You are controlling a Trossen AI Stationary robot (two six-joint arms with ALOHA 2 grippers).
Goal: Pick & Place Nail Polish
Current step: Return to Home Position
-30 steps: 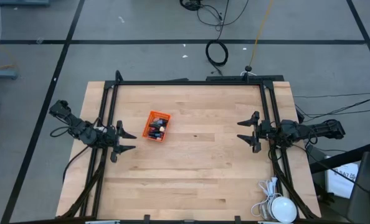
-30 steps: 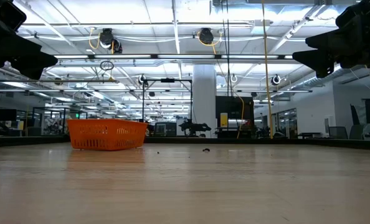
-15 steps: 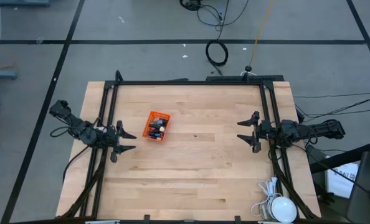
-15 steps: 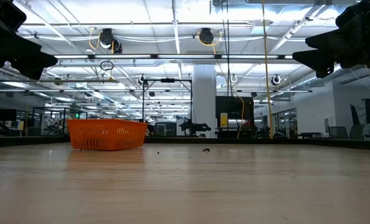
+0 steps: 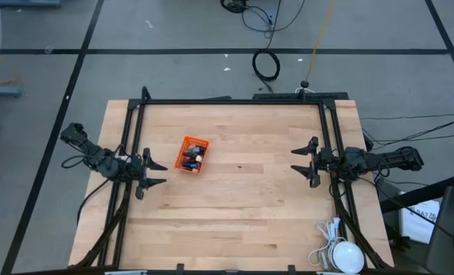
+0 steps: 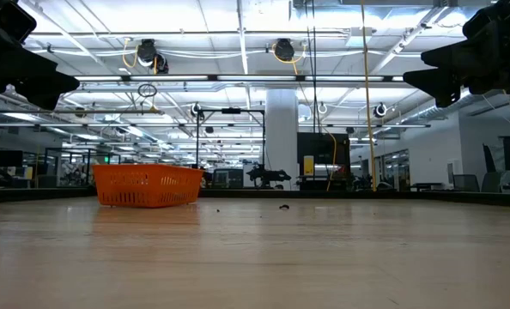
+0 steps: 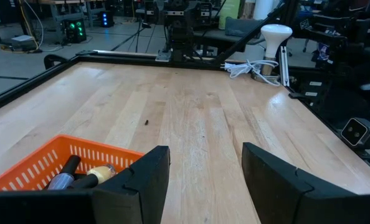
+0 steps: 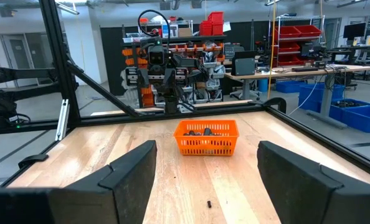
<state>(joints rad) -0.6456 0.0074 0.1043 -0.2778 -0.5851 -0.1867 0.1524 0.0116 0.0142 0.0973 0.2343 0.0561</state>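
Observation:
An orange mesh basket (image 5: 192, 155) stands on the wooden table (image 5: 235, 214), left of centre; it also shows in the low view (image 6: 148, 186) and the right wrist view (image 8: 207, 137). Small dark-capped nail polish bottles (image 5: 192, 157) lie inside it; two show in the left wrist view (image 7: 79, 175). My left gripper (image 5: 155, 173) hovers open at the table's left edge, near the basket. My right gripper (image 5: 303, 160) hovers open at the right edge, facing the basket across the table.
A black metal frame (image 5: 235, 101) runs round the table's far and side edges. A white lamp with a coiled cable (image 5: 338, 252) lies at the near right corner. A small dark speck (image 5: 240, 166) lies mid-table. Bare wood lies between the basket and my right gripper.

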